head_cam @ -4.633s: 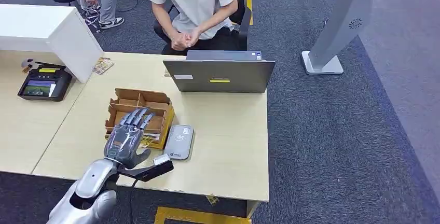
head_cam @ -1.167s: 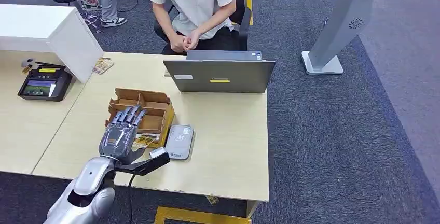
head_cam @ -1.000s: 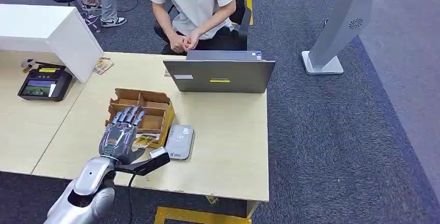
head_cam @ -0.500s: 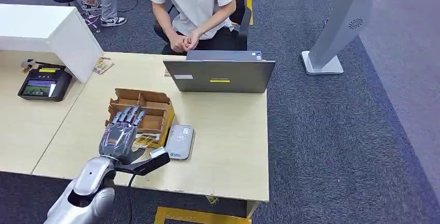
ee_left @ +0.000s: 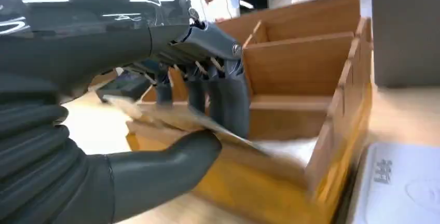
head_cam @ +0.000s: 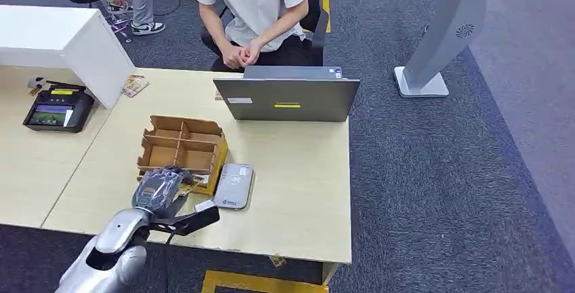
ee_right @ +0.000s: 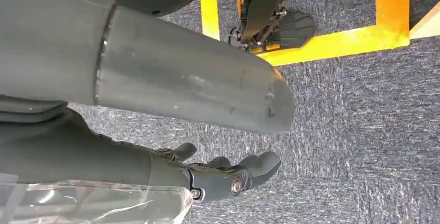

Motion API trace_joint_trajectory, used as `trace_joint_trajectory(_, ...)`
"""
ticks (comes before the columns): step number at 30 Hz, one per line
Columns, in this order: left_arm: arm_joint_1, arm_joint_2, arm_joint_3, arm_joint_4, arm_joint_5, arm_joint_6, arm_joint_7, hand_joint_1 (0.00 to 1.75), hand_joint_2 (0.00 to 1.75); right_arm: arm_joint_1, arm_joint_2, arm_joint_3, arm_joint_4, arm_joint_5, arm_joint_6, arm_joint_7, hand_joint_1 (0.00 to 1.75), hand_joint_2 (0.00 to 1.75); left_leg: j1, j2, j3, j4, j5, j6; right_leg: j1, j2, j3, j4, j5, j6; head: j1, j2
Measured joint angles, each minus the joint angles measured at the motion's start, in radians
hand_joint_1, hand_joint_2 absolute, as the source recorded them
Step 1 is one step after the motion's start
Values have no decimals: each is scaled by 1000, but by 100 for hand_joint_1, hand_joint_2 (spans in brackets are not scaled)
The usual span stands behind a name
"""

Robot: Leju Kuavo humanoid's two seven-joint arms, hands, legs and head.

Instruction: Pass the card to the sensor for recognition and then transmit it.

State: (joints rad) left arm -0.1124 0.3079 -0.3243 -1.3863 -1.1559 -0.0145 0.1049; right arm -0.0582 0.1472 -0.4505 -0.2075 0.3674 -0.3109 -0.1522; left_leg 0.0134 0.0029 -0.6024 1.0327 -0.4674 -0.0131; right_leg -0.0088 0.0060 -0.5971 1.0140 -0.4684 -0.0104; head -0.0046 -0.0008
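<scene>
Left hand has its fingers curled down over the near edge of the cardboard box, pinching the card between thumb and fingers (card's blurry in the wrist view). The reader sits just beside the box. Right hand hangs over carpet, fingers open, holding nothing.
</scene>
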Motion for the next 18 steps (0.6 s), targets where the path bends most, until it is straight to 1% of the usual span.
trace_joint_trajectory(18,-2,5,0,6,1,3,-1,175,175,1,0,0,0,0,1,-6,0,0,0,0,0,0,0,0,0,0,0,0,0,0,0,0)
